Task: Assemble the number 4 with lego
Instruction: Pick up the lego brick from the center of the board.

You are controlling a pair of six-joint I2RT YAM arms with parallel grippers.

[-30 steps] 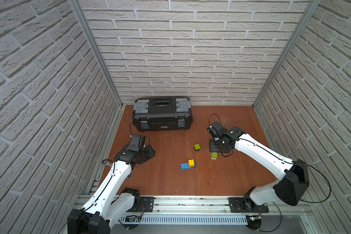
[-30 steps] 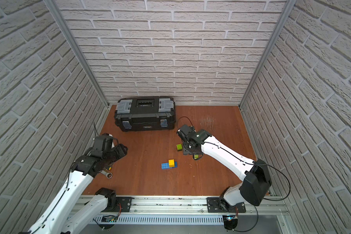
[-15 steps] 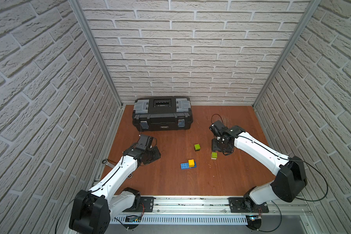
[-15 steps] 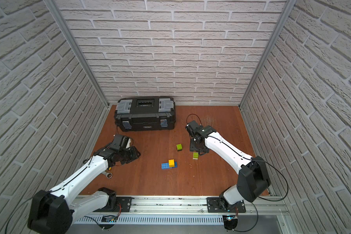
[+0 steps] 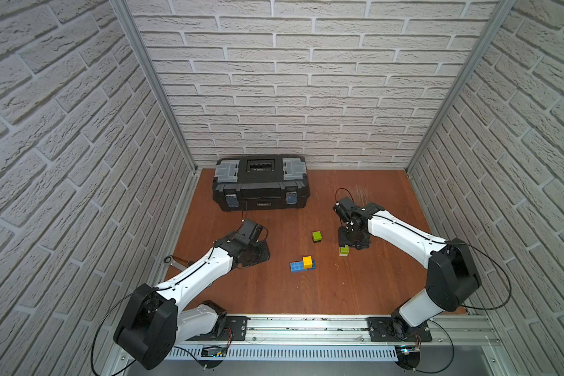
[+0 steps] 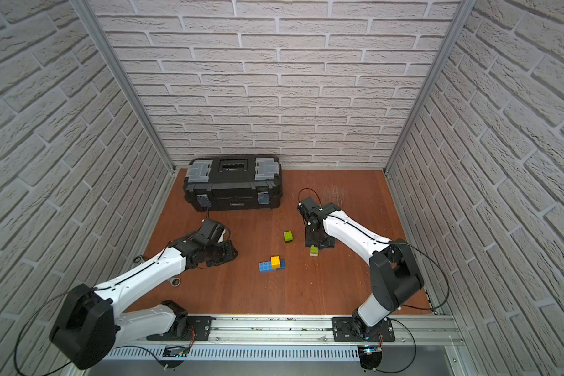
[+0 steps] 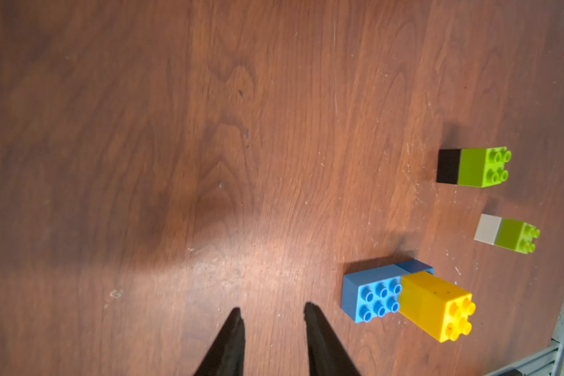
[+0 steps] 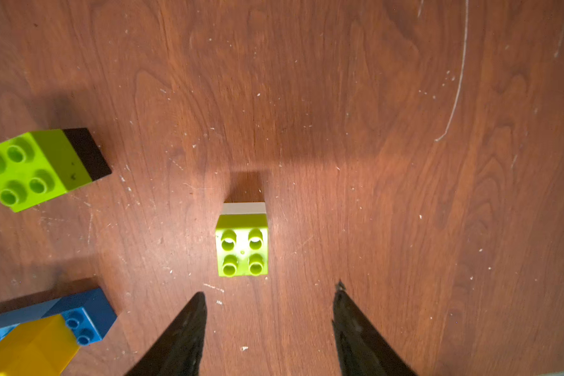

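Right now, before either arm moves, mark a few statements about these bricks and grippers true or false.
1. The right gripper grips the green-and-white stack. False: it is open, and the stack stands free.
2. The yellow bricks sit on the blue brick. True.
3. The toolbox is open. False: it is closed.
4. The left gripper is open and empty. True.
5. The green-and-black stack touches the blue brick. False: it stands apart.

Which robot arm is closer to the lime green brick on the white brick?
Right. The right arm has its jaws just short of the green-on-white stack; the left arm is far off, beyond the blue and yellow bricks.
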